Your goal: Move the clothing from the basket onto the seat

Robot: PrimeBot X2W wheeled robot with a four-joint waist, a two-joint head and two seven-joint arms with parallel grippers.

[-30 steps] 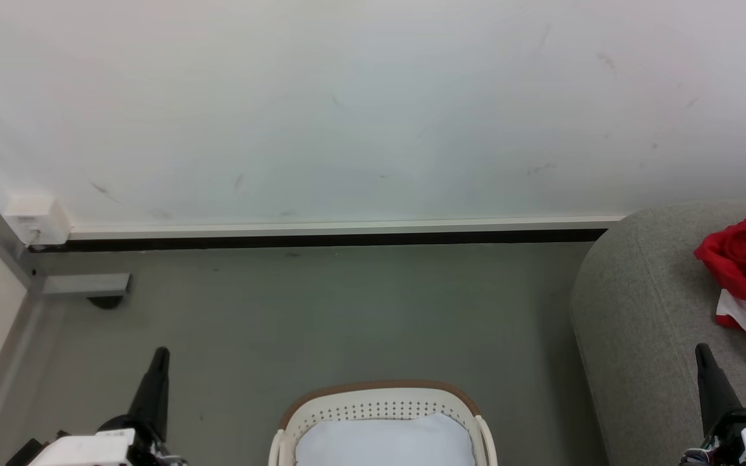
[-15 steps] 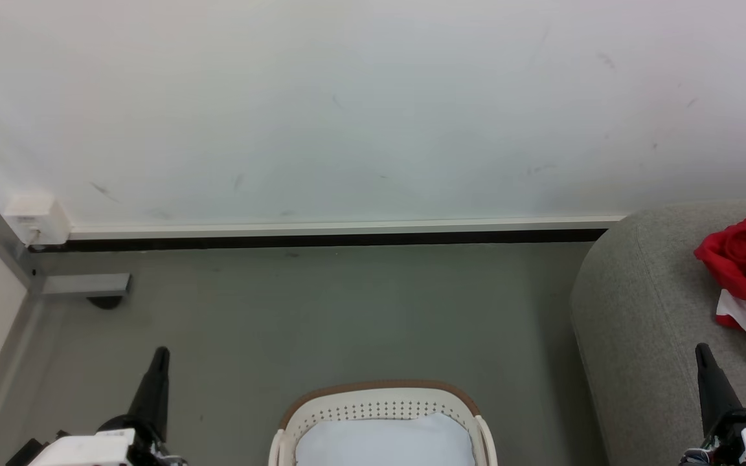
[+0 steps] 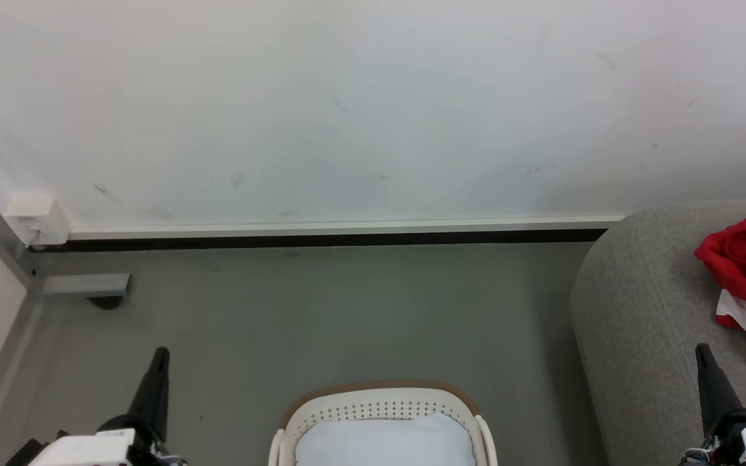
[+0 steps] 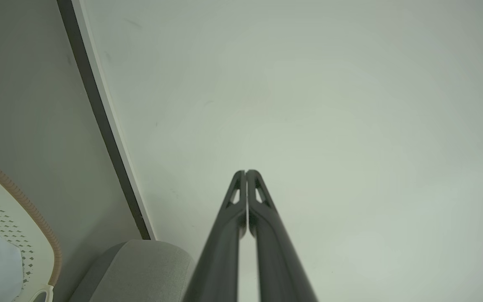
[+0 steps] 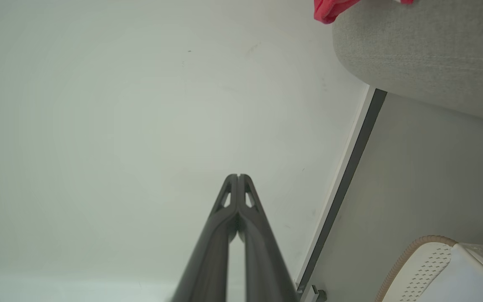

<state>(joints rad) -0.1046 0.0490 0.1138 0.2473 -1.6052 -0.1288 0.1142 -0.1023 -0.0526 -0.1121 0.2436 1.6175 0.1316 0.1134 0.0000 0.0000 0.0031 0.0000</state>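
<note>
1. The left claw and the right claw were both closed tip to tip and held nothing; the left hung over the floor to the left of the basket, the right over the front of the seat; a reach into cloth with the jaws pressed together like that would likely only prod or shove it.
2. The clothing, red with white trim, lay bunched on the seat at the right edge of the head view and was partly cut off there; whether both garments were in that heap could not be told, so calling the job finished might be premature.
3. The visible part of the basket held a pale blue-white mass; most of its interior fell below the frame; a garment could lie out of sight there, or the claw might seize the pale mass by mistake.
4. The right claw stood near the clothing; a careless sweep could probably drag it over the seat's rounded edge onto the floor.
5. The basket looked light; a fingertip catching its rim or a perforation could tip it.
</note>
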